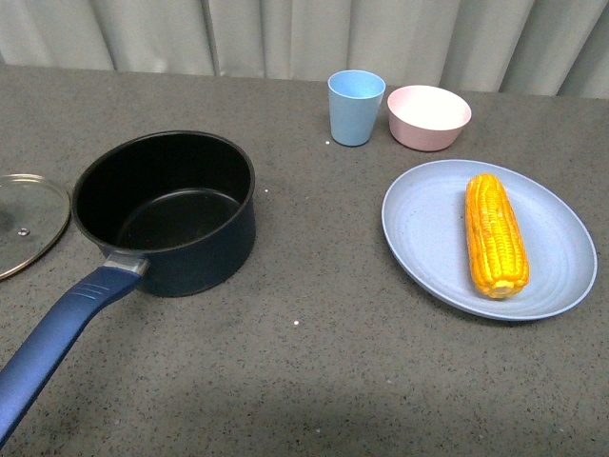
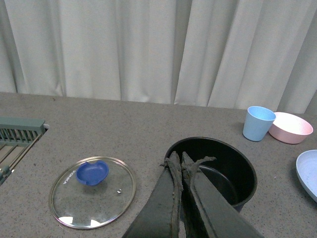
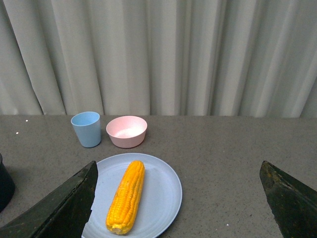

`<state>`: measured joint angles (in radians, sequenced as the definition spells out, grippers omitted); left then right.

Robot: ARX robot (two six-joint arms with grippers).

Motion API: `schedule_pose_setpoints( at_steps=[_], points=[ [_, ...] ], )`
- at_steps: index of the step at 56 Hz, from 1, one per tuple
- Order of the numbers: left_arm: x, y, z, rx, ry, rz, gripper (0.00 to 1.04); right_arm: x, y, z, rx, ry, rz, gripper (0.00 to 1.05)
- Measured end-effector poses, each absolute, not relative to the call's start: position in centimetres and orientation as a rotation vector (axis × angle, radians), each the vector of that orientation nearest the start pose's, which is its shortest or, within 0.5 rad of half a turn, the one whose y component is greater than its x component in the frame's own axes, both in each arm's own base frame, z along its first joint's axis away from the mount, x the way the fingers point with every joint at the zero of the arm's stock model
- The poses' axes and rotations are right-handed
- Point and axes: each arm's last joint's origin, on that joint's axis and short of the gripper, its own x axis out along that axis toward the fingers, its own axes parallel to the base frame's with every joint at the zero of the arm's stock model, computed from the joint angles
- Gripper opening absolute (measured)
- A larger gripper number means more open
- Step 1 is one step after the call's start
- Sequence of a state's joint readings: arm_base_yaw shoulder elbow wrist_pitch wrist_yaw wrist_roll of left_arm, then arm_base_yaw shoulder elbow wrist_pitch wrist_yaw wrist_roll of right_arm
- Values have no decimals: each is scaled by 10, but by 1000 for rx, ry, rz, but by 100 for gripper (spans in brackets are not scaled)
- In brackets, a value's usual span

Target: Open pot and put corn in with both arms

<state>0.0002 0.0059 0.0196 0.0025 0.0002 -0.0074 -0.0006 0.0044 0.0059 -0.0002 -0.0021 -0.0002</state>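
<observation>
- Nearest you are the two end effectors. The left end effector [image 2: 181, 161] has its fingers pressed together. The right end effector [image 3: 178, 166] has its fingers spread wide apart.
- One pot [image 1: 164, 214] stands uncovered on the left side of the table [image 1: 314, 362] — its single blue handle [image 1: 57, 333] reaches back toward the robot.
- One glass lid [image 2: 92, 191] lies flat on the table just left of the pot, not touching it, and its blue knob is visible.
- One corn [image 1: 495, 235] lies lengthwise on one blue plate [image 1: 419, 238] on the right, well apart from the pot, with its tapered end pointing away from you.
- Farther back you have one blue cup [image 1: 356, 107], upright, and one pink bowl [image 1: 428, 116] just beside it.
- Behind everything hangs a pale curtain [image 1: 285, 38].
</observation>
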Motion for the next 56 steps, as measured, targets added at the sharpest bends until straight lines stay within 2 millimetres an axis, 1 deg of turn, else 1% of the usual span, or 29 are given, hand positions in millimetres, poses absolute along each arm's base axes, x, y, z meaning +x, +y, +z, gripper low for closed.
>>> schedule_pose_setpoints(
  at_steps=[5, 8, 10, 13, 16, 20, 21, 28, 31, 32, 34, 35, 37, 41, 48, 51, 53, 54, 56],
  points=[
    [97, 0, 170, -9, -16, 0, 5, 98, 0, 165, 0, -1, 2, 96],
    [97, 0, 170, -8, -17, 0, 15, 98, 0, 165, 0, 4, -12, 96],
    [97, 0, 170, -7, -17, 0, 21, 98, 0, 164, 1, 47, -89, 96],
    [97, 0, 170, -8, -17, 1, 30, 101, 1, 163, -12, 157, -263, 96],
    [97, 0, 170, -7, -18, 0, 39, 105, 0, 160, -29, 218, -357, 96],
    [97, 0, 170, -8, -18, 1, 51, 113, -2, 159, -27, 258, -378, 96],
    [97, 0, 170, -7, -18, 0, 53, 116, -3, 159, -23, 267, -373, 96],
    [97, 0, 170, -7, -18, 0, 74, 142, -7, 166, 11, 303, -299, 96],
    [97, 0, 170, -7, -18, 0, 83, 162, -9, 171, 31, 327, -261, 96],
    [97, 0, 170, -7, -18, 0, 87, 166, -9, 171, 38, 335, -247, 96],
    [97, 0, 170, -7, -18, 0, 92, 179, -10, 170, 53, 385, -212, 96],
    [97, 0, 170, -8, -18, 0, 96, 183, -10, 169, 59, 398, -204, 96],
    [97, 0, 170, -7, -18, 0, 100, 196, -10, 166, 77, 455, -178, 96],
    [97, 0, 170, -6, -18, 0, 98, 216, -9, 160, 113, 538, -149, 96],
    [97, 0, 170, -5, -18, 0, 98, 255, -8, 148, 191, 693, -133, 96],
    [97, 0, 170, -5, -18, 0, 98, 267, -6, 144, 217, 738, -123, 96],
    [97, 0, 170, -5, -18, 0, 98, 277, -3, 141, 240, 771, -108, 96],
    [97, 0, 170, -5, -18, 0, 98, 287, -1, 137, 264, 805, -92, 96],
    [97, 0, 170, -5, -18, 0, 98, 299, 4, 132, 291, 849, -69, 96]
  ],
)
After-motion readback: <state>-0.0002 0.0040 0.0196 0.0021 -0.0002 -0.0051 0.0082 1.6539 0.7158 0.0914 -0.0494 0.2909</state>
